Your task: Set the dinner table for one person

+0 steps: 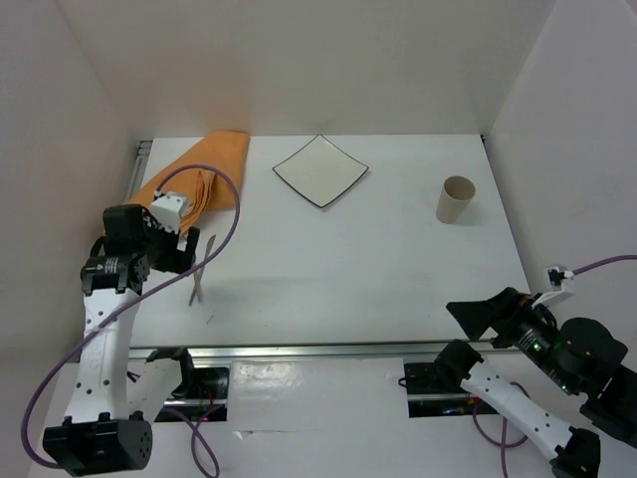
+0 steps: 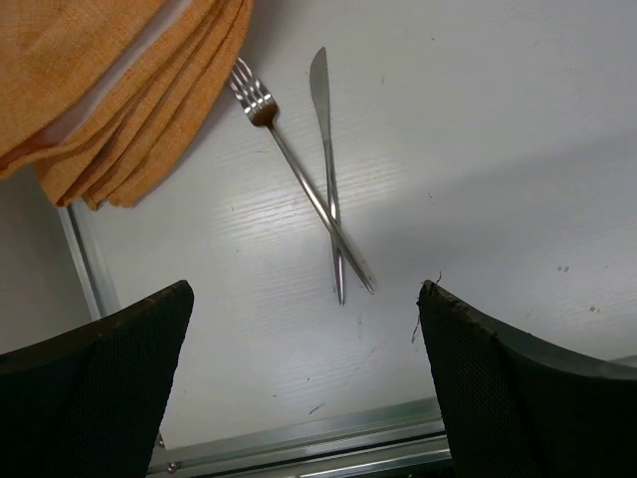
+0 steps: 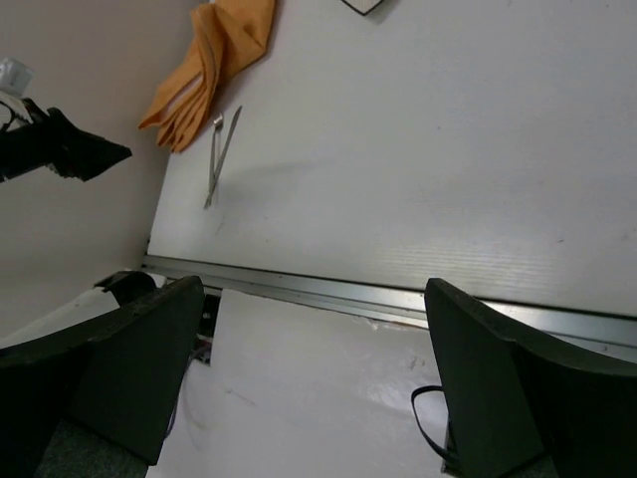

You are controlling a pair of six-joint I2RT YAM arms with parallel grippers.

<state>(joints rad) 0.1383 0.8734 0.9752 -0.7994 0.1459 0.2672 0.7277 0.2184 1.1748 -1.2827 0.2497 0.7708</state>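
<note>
Two grippers of mine hang above the dinner table (image 1: 348,264), a broad, flat, matte-white rectangle edged with metal rails. My left gripper (image 2: 304,295) hovers over the table's 8 o'clock area in the overhead view, with its dark, finely textured fingers (image 2: 119,368) spread wide and nothing between them. The white surface lies directly below it, faintly scuffed and scratched. My right gripper (image 3: 314,287) sits at about 4 o'clock, at the table's near-right corner. It is parted just as widely and empty, looking across the near rail and the tabletop beyond. Under the left gripper a slim, shiny metal fork (image 2: 299,189) and knife (image 2: 326,164) lie crossed in an X near their handle ends. The fork's tines point toward 11 o'clock in the wrist view and end just short of a folded orange cloth (image 2: 129,90). The cloth is coarse-woven, bunched in soft pleats, and occupies the table's 10 o'clock corner overhead. A square white plate (image 1: 320,170) with a thin dark rim rests flat at 12 o'clock, turned like a diamond. A tan, matte, cylindrical cup (image 1: 457,199) stands upright at 2 o'clock, well apart from everything else.
</note>
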